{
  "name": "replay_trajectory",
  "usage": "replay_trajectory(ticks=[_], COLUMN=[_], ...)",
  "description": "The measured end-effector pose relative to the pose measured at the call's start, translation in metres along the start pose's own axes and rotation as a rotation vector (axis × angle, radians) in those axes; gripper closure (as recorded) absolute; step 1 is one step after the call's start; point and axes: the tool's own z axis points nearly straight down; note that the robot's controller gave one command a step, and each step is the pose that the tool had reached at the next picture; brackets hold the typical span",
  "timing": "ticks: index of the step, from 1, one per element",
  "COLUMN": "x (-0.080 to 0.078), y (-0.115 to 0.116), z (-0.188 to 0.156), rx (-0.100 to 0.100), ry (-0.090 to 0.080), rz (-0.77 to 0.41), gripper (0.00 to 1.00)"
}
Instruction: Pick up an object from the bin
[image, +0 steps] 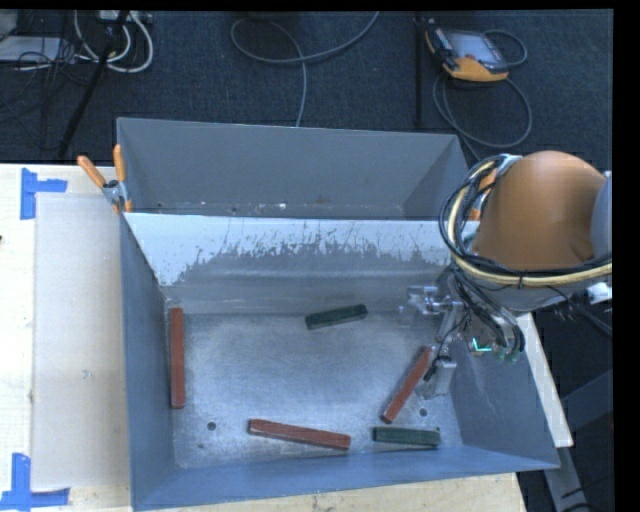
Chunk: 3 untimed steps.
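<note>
The grey robot arm (602, 215) comes in from the right edge of the frame, its wrist capped by a rounded orange cover (540, 210) at the upper right. Black and yellow cables (462, 215) loop round the cover's left side. Beneath it, the silver metal two-finger gripper (438, 365) hangs at the middle right, pointing down.

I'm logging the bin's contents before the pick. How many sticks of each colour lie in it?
Red-brown sticks: 3
Dark green sticks: 2
Total: 5
</note>
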Motion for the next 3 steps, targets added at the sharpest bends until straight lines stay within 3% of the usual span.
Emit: replay_trajectory(ticks=[1, 2, 3], x=[0.014, 0.006, 0.005], y=[-0.025, -0.013, -0.013], z=[0.116, 0.157, 0.155], rx=[0.000, 0.001, 0.003], ry=[-0.001, -0.003, -0.009], rz=[-0.316, -0.552, -0.554], gripper=[0.00, 0.00, 1.00])
